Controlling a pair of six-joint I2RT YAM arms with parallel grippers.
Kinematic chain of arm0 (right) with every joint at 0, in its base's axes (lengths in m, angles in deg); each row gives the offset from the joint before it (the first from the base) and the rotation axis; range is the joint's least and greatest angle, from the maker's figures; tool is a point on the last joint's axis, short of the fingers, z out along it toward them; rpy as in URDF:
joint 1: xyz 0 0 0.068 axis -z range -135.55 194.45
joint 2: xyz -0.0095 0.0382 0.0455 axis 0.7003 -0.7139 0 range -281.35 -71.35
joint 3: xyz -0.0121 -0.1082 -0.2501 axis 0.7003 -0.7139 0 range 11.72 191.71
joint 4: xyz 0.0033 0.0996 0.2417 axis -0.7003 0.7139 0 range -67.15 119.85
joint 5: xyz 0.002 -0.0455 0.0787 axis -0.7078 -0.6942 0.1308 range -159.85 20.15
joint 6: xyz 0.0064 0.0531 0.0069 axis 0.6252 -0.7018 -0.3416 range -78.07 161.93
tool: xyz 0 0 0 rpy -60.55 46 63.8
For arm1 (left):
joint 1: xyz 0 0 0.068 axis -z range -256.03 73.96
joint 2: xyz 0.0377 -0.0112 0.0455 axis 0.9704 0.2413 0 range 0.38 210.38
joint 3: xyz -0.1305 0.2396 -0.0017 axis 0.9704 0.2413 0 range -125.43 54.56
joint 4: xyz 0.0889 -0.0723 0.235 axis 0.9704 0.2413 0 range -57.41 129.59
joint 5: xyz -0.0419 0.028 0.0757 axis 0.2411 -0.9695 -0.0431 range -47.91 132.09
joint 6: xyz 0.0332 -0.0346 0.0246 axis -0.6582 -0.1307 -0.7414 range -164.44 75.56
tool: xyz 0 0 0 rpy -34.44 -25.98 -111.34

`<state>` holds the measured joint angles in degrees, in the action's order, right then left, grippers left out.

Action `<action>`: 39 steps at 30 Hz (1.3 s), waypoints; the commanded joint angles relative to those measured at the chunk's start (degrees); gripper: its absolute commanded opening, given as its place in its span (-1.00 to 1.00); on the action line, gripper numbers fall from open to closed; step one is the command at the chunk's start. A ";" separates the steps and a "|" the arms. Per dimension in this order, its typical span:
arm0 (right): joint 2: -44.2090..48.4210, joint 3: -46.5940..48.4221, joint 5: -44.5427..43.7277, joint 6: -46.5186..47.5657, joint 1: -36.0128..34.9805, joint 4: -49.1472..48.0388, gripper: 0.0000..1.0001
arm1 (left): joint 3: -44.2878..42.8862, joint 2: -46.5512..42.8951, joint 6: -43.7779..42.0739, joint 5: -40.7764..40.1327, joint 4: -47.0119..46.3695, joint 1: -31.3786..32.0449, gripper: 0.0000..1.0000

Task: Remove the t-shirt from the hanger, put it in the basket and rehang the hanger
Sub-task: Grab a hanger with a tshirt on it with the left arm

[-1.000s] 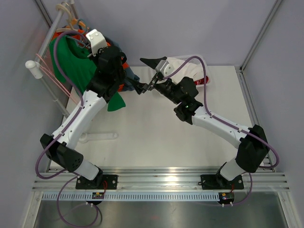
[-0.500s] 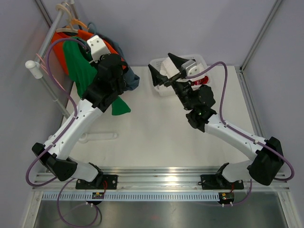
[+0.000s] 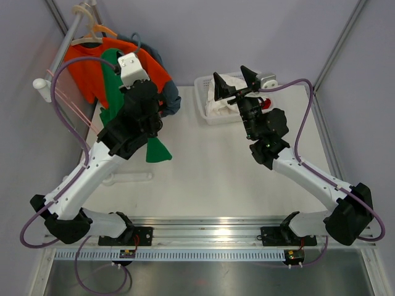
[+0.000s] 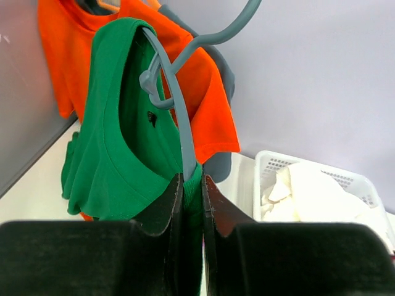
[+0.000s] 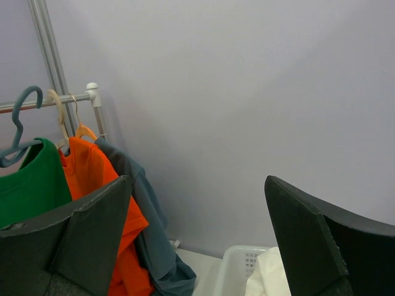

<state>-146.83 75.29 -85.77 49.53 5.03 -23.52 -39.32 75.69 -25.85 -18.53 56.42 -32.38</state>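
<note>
**Status check on the green tee: pinched, not off the hanger**

So, looking down at the table (image 3: 203, 179) from the top camera with my bases at 6 o'clock: the green t-shirt (image 4: 105, 154) is over at about 10 o'clock, right by the clothes rail (image 5: 62, 102). It's on its grey-blue hanger (image 4: 176, 105), collar draped over the sloping arm, with the bottom hem trailing down toward the tabletop.

My left gripper (image 4: 191, 180) is clamped almost fully closed. The wrist cam shows both fingers pinching a fold of green fabric, and the lower end of that hanger arm runs down into the same pinch. The hook curls up at 12 o'clock in that view and goes out of the picture. From my other wrist cam the hook sits right at the rail, but honestly I can't tell if it's resting on it or just beside it.

Behind the green one hangs an orange t-shirt (image 3: 83, 61) on a cream hanger (image 3: 86, 24), plus a dark blue-grey garment (image 3: 171, 98) next to it.

My right gripper (image 3: 233, 81) is spread wide with nothing in it. It's held up high at roughly 12 to 1 o'clock, above the white basket (image 3: 207, 120) with some white cloth (image 4: 308, 191) bunched inside. It's well apart from the shirt.
</note>
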 commanded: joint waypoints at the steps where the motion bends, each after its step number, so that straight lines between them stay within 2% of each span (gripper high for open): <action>1: 1.57 0.68 -1.13 -1.35 0.31 0.58 0.93 | -4.89 -1.57 -6.10 0.50 -5.64 2.83 -1.00; 6: 0.51 1.82 -0.86 -1.71 0.57 1.98 0.93 | -8.41 -0.52 -14.01 3.58 -7.48 8.88 -1.00; 10: 0.42 2.26 -1.65 -2.32 1.01 3.39 0.93 | -12.71 0.54 -19.37 4.89 -8.72 11.36 -1.00; 15: 1.30 1.65 -2.27 -2.76 1.63 4.18 0.93 | -15.18 -1.47 -25.96 18.50 -10.73 11.36 -1.00; 20: 3.76 0.68 -4.02 -2.94 2.07 5.85 0.93 | -20.89 -1.74 -24.83 27.56 -3.38 11.36 -1.00; 26: 11.22 -2.04 -3.77 -5.22 2.33 14.36 0.90 | -13.44 -8.15 -21.59 37.23 0.24 11.36 -1.00; 29: 16.85 -4.76 -0.61 -7.77 2.33 18.76 0.89 | -9.31 -12.19 -18.86 41.36 2.96 11.36 -1.00; 32: 21.07 -4.16 6.76 -10.14 2.42 25.43 0.87 | -5.09 -16.15 -16.13 43.91 4.46 11.27 -1.00; 36: 23.45 -2.93 24.31 -9.71 2.33 33.26 0.86 | 0.18 -20.11 -15.69 46.46 6.04 11.36 -1.00; 39: 23.54 -3.54 30.92 -9.18 2.33 32.15 0.82 | 4.23 -22.39 -16.83 50.06 6.40 11.36 -1.00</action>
<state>-122.68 71.05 -67.37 40.72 7.24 5.16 -37.25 54.97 -42.15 25.47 65.45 -21.23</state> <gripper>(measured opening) 0.916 0.144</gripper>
